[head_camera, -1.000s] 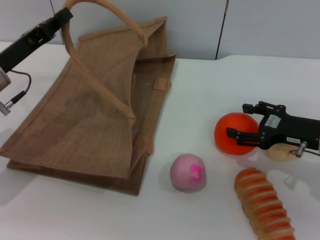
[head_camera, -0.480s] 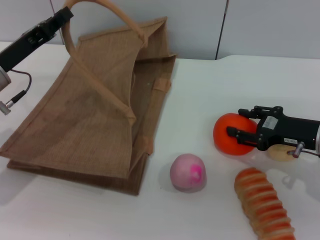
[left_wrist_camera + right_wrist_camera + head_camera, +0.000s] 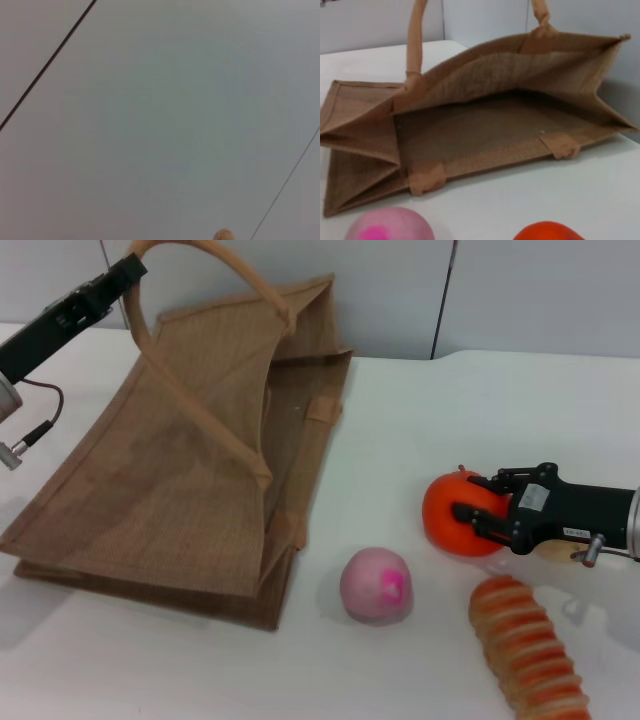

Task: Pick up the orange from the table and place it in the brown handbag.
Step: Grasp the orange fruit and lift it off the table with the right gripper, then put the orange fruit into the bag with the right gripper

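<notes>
The orange (image 3: 448, 518) lies on the white table (image 3: 420, 420) at the right; its top shows in the right wrist view (image 3: 547, 231). My right gripper (image 3: 475, 497) reaches in from the right and is closing on the orange, one finger behind it and one across its front. The brown handbag (image 3: 190, 460) lies on its side at the left, its mouth open towards the right (image 3: 495, 125). My left gripper (image 3: 128, 272) is shut on the upper handle (image 3: 215, 260) and holds it up, which keeps the mouth open.
A pink ball (image 3: 376, 585) lies between the bag and the orange, also seen in the right wrist view (image 3: 390, 225). A striped orange-and-cream roll (image 3: 525, 645) lies at the front right. A pale beige ball (image 3: 560, 548) sits under the right gripper's body.
The right gripper's fingers have drawn closer together around the orange. Orange and gripper have shifted a little left and towards the front. The left arm and the bag have not moved.
</notes>
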Robot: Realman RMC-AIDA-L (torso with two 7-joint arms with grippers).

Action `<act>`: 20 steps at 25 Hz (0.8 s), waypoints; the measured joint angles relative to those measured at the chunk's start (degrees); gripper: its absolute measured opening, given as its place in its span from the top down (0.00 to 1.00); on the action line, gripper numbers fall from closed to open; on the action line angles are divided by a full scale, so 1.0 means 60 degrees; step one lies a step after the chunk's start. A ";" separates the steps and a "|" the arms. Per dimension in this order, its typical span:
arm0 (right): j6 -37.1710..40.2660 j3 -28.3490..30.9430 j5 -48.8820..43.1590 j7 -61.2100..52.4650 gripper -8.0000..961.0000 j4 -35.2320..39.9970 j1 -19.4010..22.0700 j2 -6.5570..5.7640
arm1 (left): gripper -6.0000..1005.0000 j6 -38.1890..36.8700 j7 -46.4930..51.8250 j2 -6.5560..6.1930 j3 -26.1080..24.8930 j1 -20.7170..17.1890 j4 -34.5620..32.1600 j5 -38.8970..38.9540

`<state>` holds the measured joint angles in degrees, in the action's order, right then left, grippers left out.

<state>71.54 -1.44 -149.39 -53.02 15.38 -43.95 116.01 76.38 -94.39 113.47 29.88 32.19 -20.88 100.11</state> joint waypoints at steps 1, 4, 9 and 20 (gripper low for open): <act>0.0052 -0.0001 0.0014 0.0039 0.55 0.0000 0.0000 0.0000 | 0.87 0.0000 0.0000 0.0000 0.0000 0.0005 0.0001 0.0000; 0.0437 0.0126 0.0120 0.0296 0.56 0.0020 0.0000 0.0000 | 0.86 0.0000 0.0005 0.0000 0.0001 0.0010 0.0004 -0.0014; 0.0680 0.0239 0.0315 0.0357 0.59 0.0059 0.0000 0.0002 | 0.86 0.0115 0.0028 0.0000 0.0027 0.0036 0.0008 -0.0039; 0.1445 0.0260 0.0689 0.0681 0.70 0.0008 -0.0280 -0.0002 | 0.86 0.0676 0.0091 0.0000 0.0027 0.0119 0.0008 -0.0027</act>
<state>80.21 0.12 -145.25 -48.93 15.42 -45.63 116.00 80.44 -93.85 113.47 30.04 32.90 -20.83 99.95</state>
